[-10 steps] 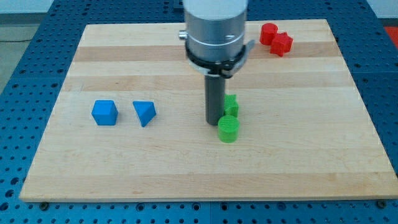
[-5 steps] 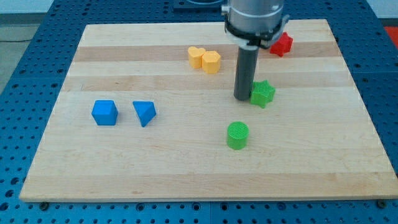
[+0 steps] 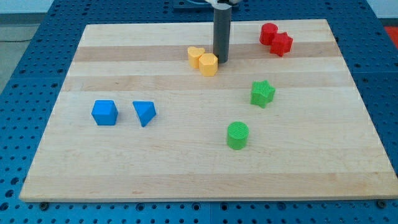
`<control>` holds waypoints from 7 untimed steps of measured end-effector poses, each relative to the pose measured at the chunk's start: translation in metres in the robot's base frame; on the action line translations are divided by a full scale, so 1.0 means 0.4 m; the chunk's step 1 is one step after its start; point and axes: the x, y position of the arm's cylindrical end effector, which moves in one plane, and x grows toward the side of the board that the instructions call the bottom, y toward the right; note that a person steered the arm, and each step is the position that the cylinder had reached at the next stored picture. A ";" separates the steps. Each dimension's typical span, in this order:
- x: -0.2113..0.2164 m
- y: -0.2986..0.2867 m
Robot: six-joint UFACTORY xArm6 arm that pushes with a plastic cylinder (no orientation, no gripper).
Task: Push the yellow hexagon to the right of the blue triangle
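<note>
One upright rod: my tip (image 3: 221, 60) touches the yellow hexagon's (image 3: 209, 64) right edge.

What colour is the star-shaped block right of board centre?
Green. The star block shows clearly in the camera view, above the green cylinder.

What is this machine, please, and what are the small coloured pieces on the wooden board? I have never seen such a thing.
This is a robot arm seen by one camera that looks down at a wooden board. The arm has no hand; it ends in a dark rod, and my tip slides on the board to push blocks. It holds nothing.

My tip stands just to the view's right of the yellow hexagon, close against it. A yellow heart sits beside the hexagon on the view's left.

At the view's left lie a blue cube and a blue triangle. Right of centre are a green star and a green cylinder. Two red blocks lie at the top right.
</note>
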 end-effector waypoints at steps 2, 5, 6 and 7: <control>0.032 -0.117; 0.111 -0.189; 0.147 -0.189; 0.182 -0.189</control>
